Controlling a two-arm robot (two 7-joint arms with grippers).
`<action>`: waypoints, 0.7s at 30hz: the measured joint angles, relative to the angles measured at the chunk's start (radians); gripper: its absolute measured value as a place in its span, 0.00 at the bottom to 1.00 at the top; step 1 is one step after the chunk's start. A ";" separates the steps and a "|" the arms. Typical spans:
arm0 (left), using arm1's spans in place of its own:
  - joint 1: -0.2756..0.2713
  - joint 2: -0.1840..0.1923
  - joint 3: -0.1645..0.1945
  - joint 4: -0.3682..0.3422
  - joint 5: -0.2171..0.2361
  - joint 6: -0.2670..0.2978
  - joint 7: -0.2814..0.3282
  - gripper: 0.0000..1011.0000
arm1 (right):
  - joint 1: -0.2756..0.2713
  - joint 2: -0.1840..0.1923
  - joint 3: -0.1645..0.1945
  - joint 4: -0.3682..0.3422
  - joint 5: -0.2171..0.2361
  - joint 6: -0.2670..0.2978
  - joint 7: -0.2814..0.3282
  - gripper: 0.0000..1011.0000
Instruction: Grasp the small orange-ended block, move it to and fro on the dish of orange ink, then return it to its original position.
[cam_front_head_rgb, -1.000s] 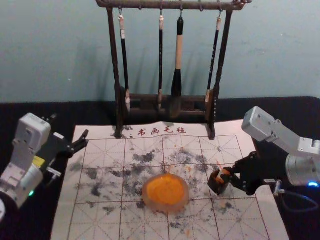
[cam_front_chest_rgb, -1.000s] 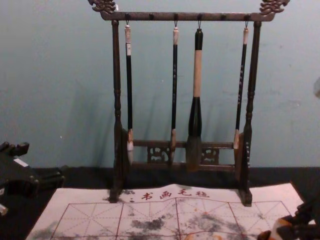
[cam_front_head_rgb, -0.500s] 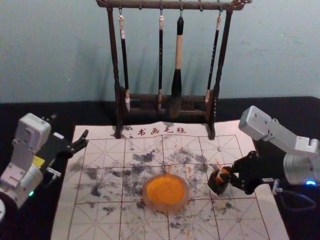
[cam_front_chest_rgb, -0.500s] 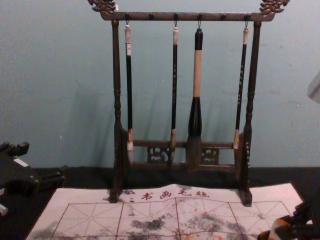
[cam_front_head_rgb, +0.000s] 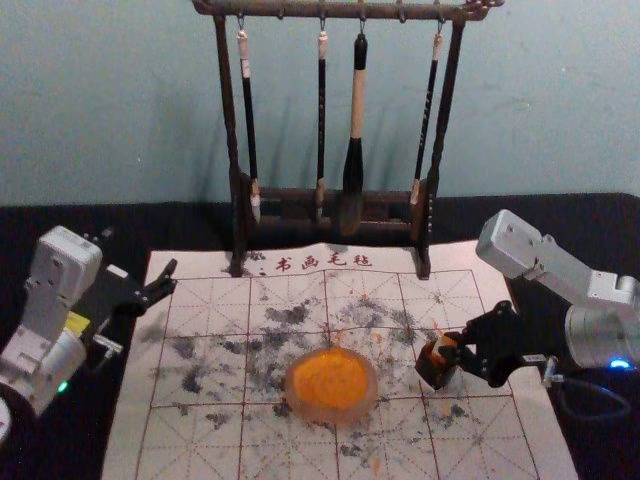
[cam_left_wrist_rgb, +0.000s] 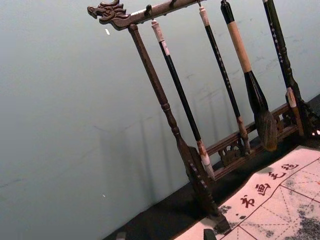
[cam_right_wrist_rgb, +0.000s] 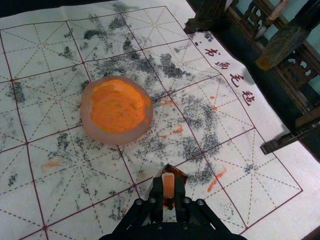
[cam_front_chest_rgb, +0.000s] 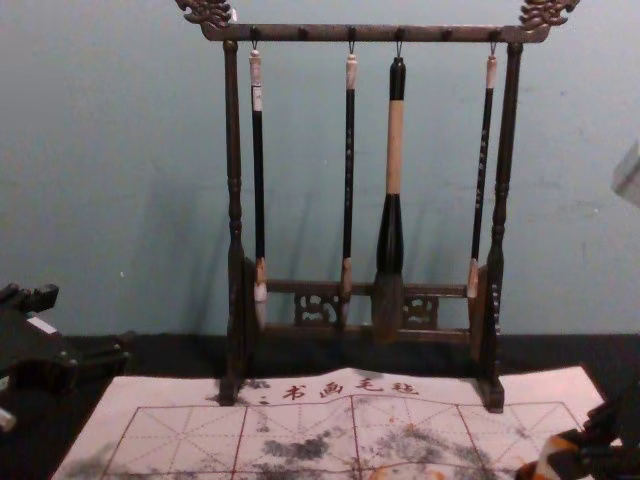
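Small orange-ended dark block (cam_front_head_rgb: 432, 374): likely rigid, light
Hold: upper sides
Right black tool (cam_right_wrist_rgb: 168, 185): pinching block, at right
Left black tool (cam_left_wrist_rgb: 165, 234): spread, idle

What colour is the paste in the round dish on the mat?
Bright orange; the ink shows best in the right wrist view.

The right gripper (cam_front_head_rgb: 449, 349) is now brought farther in over the small orange-ended block (cam_front_head_rgb: 438, 345).
Compared with the first head view, more of the block is covered by the dark fingers, and the grey right arm (cam_front_head_rgb: 508, 248) is shifted slightly inward, toward the ink dish (cam_front_head_rgb: 371, 392); more of it is shown at the chest view's right edge.
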 joint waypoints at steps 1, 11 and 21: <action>0.000 0.000 0.000 0.000 0.000 0.000 0.000 0.99 | 0.000 0.000 0.000 0.000 0.000 0.000 0.000 0.10; 0.000 0.000 0.000 0.000 0.000 0.000 0.000 0.99 | -0.001 0.001 0.001 -0.001 0.001 -0.001 0.000 0.10; 0.000 0.000 0.000 0.000 0.000 0.000 0.000 0.99 | -0.002 0.002 0.001 -0.002 0.001 -0.002 -0.001 0.23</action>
